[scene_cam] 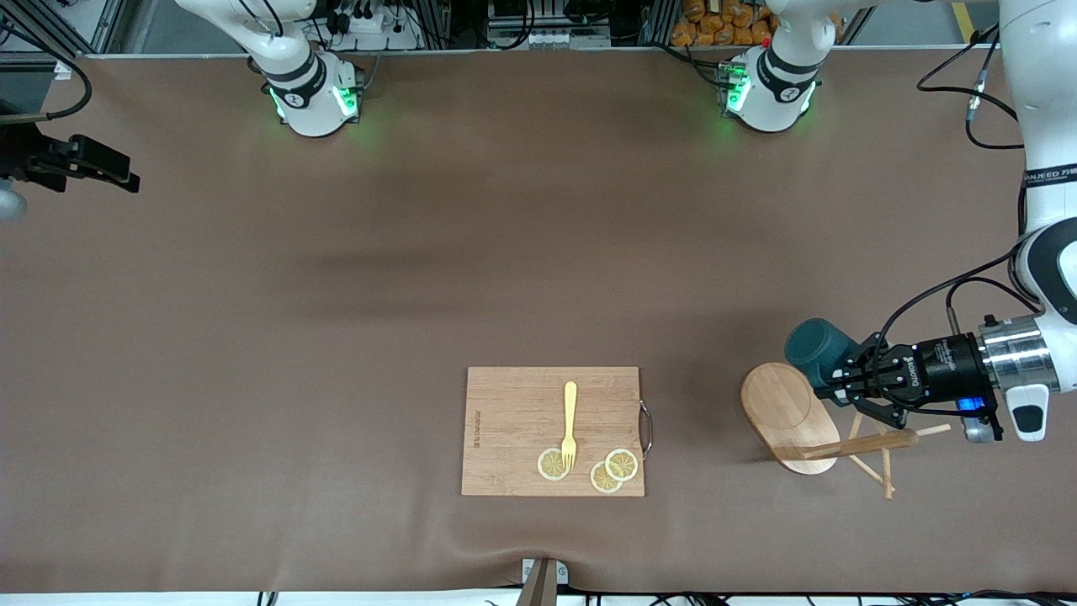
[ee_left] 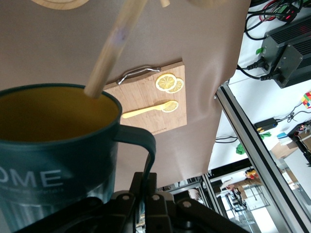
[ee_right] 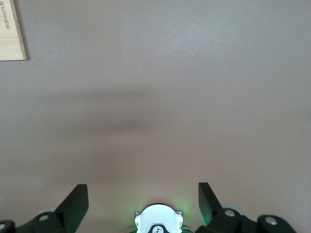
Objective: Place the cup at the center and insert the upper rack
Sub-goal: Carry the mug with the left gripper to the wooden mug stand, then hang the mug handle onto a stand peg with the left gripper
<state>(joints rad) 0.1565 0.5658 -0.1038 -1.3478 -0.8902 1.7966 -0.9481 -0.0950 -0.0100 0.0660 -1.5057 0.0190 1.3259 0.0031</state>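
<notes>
Cup (scene_cam: 818, 347) first: you'll find the dark teal mug lifted off the tabletop (scene_cam: 336, 337) at the left arm's end, tipped on its side, just above the rack's oval base. Your left gripper (scene_cam: 835, 380) has its fingers pinched on the cup's loop handle; in the left wrist view the handle (ee_left: 146, 150) runs down between the black fingers, and the yellowish inside of the cup (ee_left: 53, 141) shows, with white lettering on its side.

Look at the upper rack (scene_cam: 808, 425) next. It stands upright on the tabletop, its oval base (scene_cam: 787, 417) flat on the table, its post and thin pegs (scene_cam: 875, 459) rising above it. One wooden rod (ee_left: 114, 48) crosses over the cup's rim in the left wrist view.

Your right gripper (ee_right: 143, 201) waits up high over bare tabletop near the right arm's end, fingers spread wide with nothing between them.

Near the middle, closer to the front camera, sits a wooden cutting board (scene_cam: 517, 438) carrying a yellow fork (scene_cam: 570, 421) and three lemon slices (scene_cam: 610, 471).
</notes>
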